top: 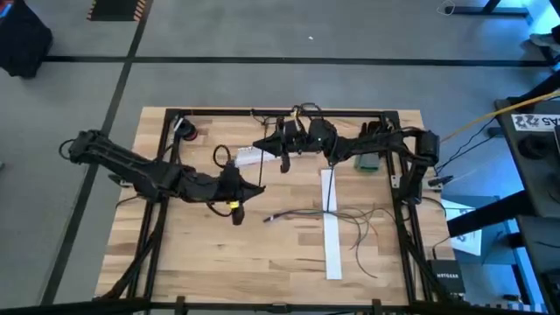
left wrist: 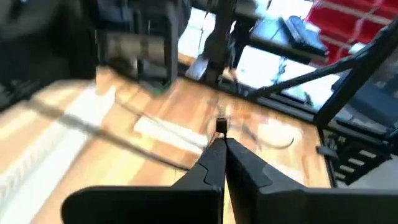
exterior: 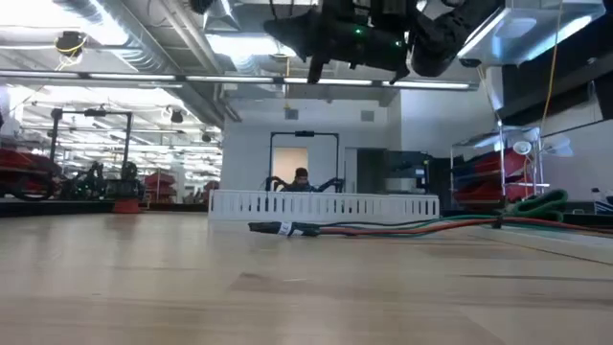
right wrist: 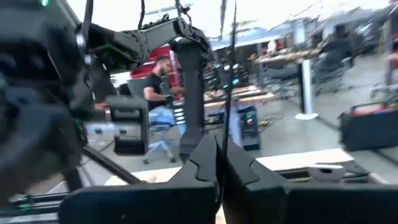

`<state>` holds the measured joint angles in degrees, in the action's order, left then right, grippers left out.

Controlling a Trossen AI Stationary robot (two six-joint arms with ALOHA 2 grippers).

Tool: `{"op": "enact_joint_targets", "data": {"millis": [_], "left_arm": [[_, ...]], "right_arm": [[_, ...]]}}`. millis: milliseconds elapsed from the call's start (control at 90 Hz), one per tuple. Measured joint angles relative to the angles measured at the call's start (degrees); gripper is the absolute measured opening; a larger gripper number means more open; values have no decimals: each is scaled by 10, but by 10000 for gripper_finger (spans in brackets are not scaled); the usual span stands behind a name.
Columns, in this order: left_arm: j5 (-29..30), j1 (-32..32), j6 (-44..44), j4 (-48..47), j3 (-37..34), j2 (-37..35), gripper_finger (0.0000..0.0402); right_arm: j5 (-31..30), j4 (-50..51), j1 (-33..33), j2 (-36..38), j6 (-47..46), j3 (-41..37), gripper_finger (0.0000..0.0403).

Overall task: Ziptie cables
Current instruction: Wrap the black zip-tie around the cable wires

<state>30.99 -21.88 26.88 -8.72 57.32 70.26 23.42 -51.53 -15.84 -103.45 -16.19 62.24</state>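
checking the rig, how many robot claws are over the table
2: the left claw is shut above the table's left-middle; the right claw is shut, raised near the back centre.

My top camera looks straight down and takes in the whole wooden table (top: 219,254), both my arms, and the grey floor around. My low camera sits at tabletop height, facing level across the boards toward the room, close to the cables (exterior: 402,228) that also show from above. My left wrist camera looks past its own fingers (left wrist: 239,171) down at the table, near it. My right wrist camera faces outward over its fingers (right wrist: 205,165) into the room, where a seated person (right wrist: 158,93) shows.
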Motion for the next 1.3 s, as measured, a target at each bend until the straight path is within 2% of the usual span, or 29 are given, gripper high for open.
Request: {"op": "enact_joint_targets", "data": {"millis": [178, 367, 589, 789, 967, 1133, 1300], "left_arm": [[15, -20, 34, -27, 0, 0, 0], [31, -39, 61, -45, 0, 0, 0], [79, -60, 78, -36, 0, 0, 0], [95, -24, 63, 51, 0, 0, 0], [97, 7, 47, 109, 0, 0, 0], [86, 25, 51, 87, 0, 1, 0], [86, 25, 79, 6, 0, 3, 0]], "right_arm": [[60, 70, -16, 0, -2, 48, 1], [77, 135, -27, 1, 6, 96, 1], [98, 177, -47, 1, 16, 127, 0], [93, 248, -26, 1, 99, 132, 0], [76, 267, -4, 1, 146, 132, 0], [82, 292, 1, 1, 148, 132, 0], [95, 389, 0, 1, 150, 132, 0]]}}
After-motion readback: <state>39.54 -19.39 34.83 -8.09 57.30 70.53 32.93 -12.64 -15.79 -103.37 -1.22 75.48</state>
